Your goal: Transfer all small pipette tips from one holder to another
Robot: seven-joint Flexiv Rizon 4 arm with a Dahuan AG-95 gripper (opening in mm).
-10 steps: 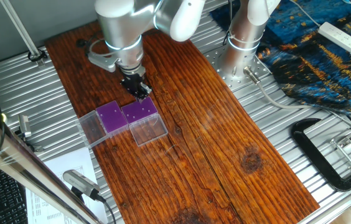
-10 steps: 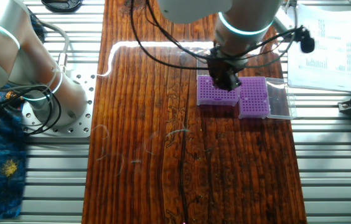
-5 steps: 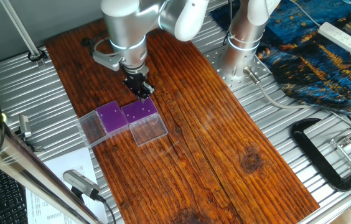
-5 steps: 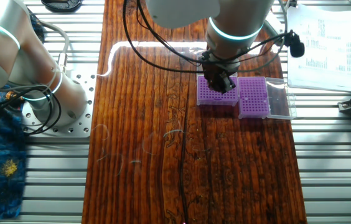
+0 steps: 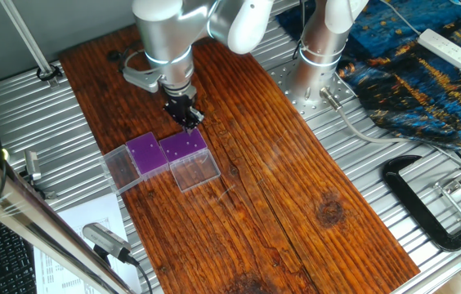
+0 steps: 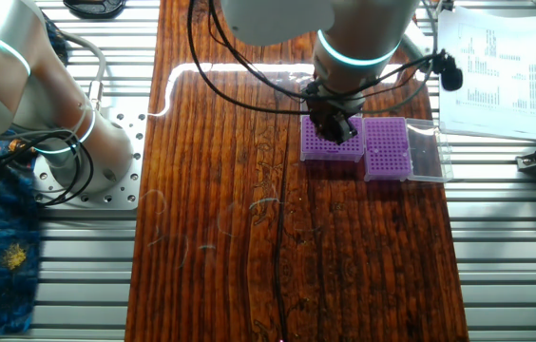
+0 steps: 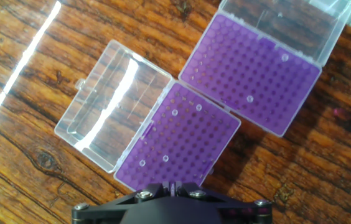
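You had moved the gripper (image 5: 188,122) slightly sideways above the nearer holder (image 7: 178,144), its four tips (image 7: 174,113) unmoved; whether its fingers held one, you could not tell.

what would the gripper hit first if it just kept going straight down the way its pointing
Probably the purple top of the nearer holder: the gripper hangs over that holder's edge, pointing down. Exact depth is unclear, so it might land at the rim.

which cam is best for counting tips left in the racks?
Hand view: both purple racks face the lens, tips showing as pale dots, four on the nearer rack, two on the farther. Both fixed views show racks small, the gripper partly covering one.
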